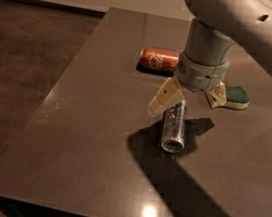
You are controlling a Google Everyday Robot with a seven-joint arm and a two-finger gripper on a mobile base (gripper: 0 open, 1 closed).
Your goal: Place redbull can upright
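Observation:
The redbull can (174, 127) is a slim silver and blue can lying on its side on the dark table (91, 139), its silver end facing the camera. My gripper (187, 100) hangs just above the can's far end. One pale finger (164, 97) is to the can's left and the other finger (216, 95) is out to the right, so the gripper is open and holds nothing.
A red-orange cola can (159, 60) lies on its side behind the gripper. A green and yellow sponge (234, 95) sits at the right, partly behind the gripper. The table's left edge (46, 103) and front edge are near.

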